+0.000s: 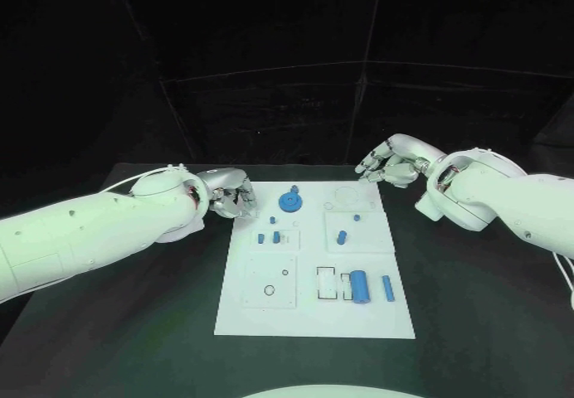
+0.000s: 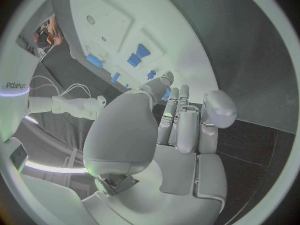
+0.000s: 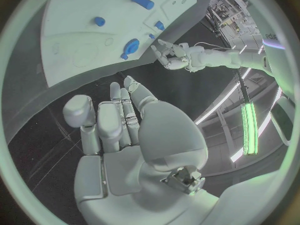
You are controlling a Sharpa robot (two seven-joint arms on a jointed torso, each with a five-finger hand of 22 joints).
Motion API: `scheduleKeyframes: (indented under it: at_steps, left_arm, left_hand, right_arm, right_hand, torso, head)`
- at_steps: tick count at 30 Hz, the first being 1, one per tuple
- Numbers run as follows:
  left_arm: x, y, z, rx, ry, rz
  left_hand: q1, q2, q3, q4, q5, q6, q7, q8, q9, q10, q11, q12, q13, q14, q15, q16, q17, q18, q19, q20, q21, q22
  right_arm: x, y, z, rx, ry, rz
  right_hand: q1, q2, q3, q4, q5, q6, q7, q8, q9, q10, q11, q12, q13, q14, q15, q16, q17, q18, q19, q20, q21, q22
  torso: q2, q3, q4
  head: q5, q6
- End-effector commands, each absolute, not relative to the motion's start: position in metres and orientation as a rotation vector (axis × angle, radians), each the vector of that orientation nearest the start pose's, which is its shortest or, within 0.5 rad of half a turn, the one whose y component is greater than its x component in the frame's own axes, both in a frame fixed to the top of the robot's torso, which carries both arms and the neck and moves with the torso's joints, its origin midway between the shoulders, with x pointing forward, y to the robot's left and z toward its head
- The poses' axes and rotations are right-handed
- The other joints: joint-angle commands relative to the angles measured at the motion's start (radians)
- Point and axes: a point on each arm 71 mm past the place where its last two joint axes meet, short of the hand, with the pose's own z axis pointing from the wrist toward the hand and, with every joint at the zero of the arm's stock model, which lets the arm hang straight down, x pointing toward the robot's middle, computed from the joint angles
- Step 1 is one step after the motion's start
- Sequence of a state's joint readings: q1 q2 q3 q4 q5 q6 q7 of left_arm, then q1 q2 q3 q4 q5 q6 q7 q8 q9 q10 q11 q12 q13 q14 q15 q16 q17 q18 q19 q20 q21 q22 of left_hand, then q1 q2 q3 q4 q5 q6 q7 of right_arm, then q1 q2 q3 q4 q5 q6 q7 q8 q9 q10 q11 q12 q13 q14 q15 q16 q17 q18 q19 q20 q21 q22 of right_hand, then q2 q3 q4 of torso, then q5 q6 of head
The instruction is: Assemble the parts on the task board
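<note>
Black table [image 1: 143, 315], white task board [image 1: 313, 319], "sharpa" lettering [image 2: 15, 85]

One white task board [image 1: 314, 319], about eight blue parts [image 1: 357, 286], two robot hands [image 1: 230, 197] [image 1: 385, 164].

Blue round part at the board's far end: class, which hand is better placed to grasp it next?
Probably the left hand: it hovers empty beside the blue round part; the right hand sits farther off.

Parts [image 1: 357, 287] on task board [image 1: 314, 323], table [image 1: 143, 332]
</note>
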State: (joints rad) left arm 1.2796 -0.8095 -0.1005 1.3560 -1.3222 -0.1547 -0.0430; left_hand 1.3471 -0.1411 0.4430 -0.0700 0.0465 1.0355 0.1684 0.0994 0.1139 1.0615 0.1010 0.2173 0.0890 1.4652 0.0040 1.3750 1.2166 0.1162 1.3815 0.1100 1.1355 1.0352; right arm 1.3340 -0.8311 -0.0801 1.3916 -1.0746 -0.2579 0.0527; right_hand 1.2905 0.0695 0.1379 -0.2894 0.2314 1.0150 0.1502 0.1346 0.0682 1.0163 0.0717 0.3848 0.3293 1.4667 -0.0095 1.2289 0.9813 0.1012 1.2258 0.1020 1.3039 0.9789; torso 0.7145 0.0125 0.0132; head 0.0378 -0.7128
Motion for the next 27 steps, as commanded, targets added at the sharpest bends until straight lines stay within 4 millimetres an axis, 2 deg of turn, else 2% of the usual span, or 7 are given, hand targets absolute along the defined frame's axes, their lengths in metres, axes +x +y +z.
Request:
scheduleKeyframes:
  at_steps: [1, 5, 8, 11, 13, 20, 27]
  left_arm:
    - [0.518, 0.239, -0.173, -0.2, 1.688, -0.884]
    - [0.511, 0.244, -0.164, -0.381, 1.585, -1.092]
    - [0.505, 0.243, -0.16, -0.565, 1.519, -1.277]
    - [0.501, 0.24, -0.158, -0.682, 1.477, -1.382]
    - [0.498, 0.238, -0.157, -0.748, 1.449, -1.446]
    - [0.495, 0.237, -0.158, -0.859, 1.403, -1.54]
    - [0.494, 0.236, -0.158, -0.891, 1.395, -1.564]
  left_hand:
    - [0.003, 0.015, 0.006, 0.006, 0.001, 0.011, 0.002, 0.008, 0.002, 0.014, -0.001, 0.009, 0.002, 0.01, 0.007, -0.034, -0.056, 0.013, -0.03, -0.001, -0.052, -0.059]
    - [0.0, 0.024, 0.014, 0.008, 0.001, 0.013, 0.006, 0.01, -0.001, 0.012, 0.002, 0.012, -0.003, -0.034, 0.009, -0.106, -0.161, 0.031, -0.08, 0.001, -0.143, -0.155]
    - [-0.008, 0.028, 0.013, 0.011, 0.001, 0.012, 0.004, 0.011, -0.005, 0.007, 0.002, 0.014, -0.008, -0.118, 0.011, -0.238, -0.341, 0.064, -0.178, 0.004, -0.321, -0.337]
    - [-0.024, 0.026, 0.002, 0.018, 0.0, 0.016, 0.001, 0.014, -0.007, 0.008, 0.002, 0.014, -0.014, -0.2, 0.013, -0.365, -0.502, 0.067, -0.214, 0.005, -0.375, -0.375]
    - [-0.032, 0.024, -0.011, 0.022, 0.0, 0.019, -0.001, 0.015, -0.009, 0.014, 0.002, 0.015, -0.017, -0.257, 0.014, -0.444, -0.581, 0.067, -0.245, 0.007, -0.416, -0.399]
    - [-0.027, 0.034, -0.037, 0.015, 0.001, 0.026, 0.0, 0.017, -0.017, 0.023, 0.005, 0.011, -0.023, -0.323, 0.019, -0.558, -0.658, 0.066, -0.3, 0.013, -0.519, -0.467]
    - [-0.022, 0.043, -0.05, 0.008, 0.0, 0.028, 0.003, 0.016, -0.023, 0.026, 0.006, 0.005, -0.024, -0.323, 0.022, -0.613, -0.701, 0.066, -0.304, 0.016, -0.563, -0.501]
  right_arm:
    - [0.518, -0.231, -0.142, -0.096, 1.628, 0.7]
    - [0.509, -0.234, -0.152, -0.195, 1.621, 0.623]
    - [0.502, -0.232, -0.163, -0.271, 1.617, 0.566]
    - [0.498, -0.23, -0.171, -0.307, 1.619, 0.539]
    - [0.496, -0.229, -0.176, -0.325, 1.622, 0.527]
    - [0.494, -0.219, -0.185, -0.356, 1.642, 0.523]
    - [0.495, -0.21, -0.192, -0.375, 1.672, 0.53]
  right_hand:
    - [-0.002, -0.02, 0.019, 0.0, -0.007, 0.006, 0.001, -0.009, -0.001, 0.018, 0.005, -0.03, -0.043, -0.001, 0.007, -0.005, -0.002, 0.016, -0.002, 0.003, -0.004, -0.001]
    - [-0.002, -0.032, 0.037, 0.001, -0.01, 0.012, -0.001, -0.015, -0.001, 0.031, 0.007, -0.053, -0.083, -0.001, 0.007, -0.007, -0.004, 0.016, 0.0, 0.004, -0.004, 0.001]
    - [-0.006, -0.041, 0.046, 0.001, -0.015, 0.014, -0.002, -0.019, -0.001, 0.039, 0.007, -0.065, -0.104, -0.002, 0.006, -0.014, -0.013, 0.016, -0.002, 0.005, -0.007, -0.003]
    - [-0.011, -0.05, 0.053, 0.003, -0.015, 0.003, 0.002, -0.03, -0.003, 0.03, 0.012, -0.083, -0.127, -0.005, 0.01, -0.021, -0.023, 0.017, -0.005, 0.006, -0.011, -0.009]
    - [-0.015, -0.055, 0.059, 0.003, -0.015, -0.002, 0.004, -0.038, -0.003, 0.023, 0.016, -0.096, -0.143, -0.005, 0.013, -0.022, -0.024, 0.017, -0.005, 0.009, -0.012, -0.01]
    - [-0.017, -0.063, 0.078, 0.003, -0.016, -0.011, 0.009, -0.054, -0.002, 0.022, 0.022, -0.12, -0.184, -0.003, 0.017, -0.021, -0.02, 0.017, -0.004, 0.014, -0.012, -0.009]
    - [-0.016, -0.065, 0.089, 0.003, -0.017, -0.012, 0.011, -0.06, -0.002, 0.022, 0.025, -0.129, -0.201, -0.002, 0.019, -0.019, -0.017, 0.017, -0.003, 0.015, -0.011, -0.007]
  torso:
    - [-0.001, 0.0015, -0.0047]
    - [-0.002, 0.0006, -0.0045]
    - [-0.002, 0.0019, -0.0057]
    - [-0.002, 0.0014, -0.0055]
    - [-0.002, 0.0011, -0.0037]
    - [-0.001, 0.0011, -0.0041]
    - [0.0, -0.0006, -0.003]
  head:
    - [-0.012, 0.005]
    - [-0.022, 0.009]
    - [-0.028, 0.012]
    - [-0.031, 0.013]
    - [-0.033, 0.013]
    - [-0.032, 0.01]
    - [-0.03, 0.007]
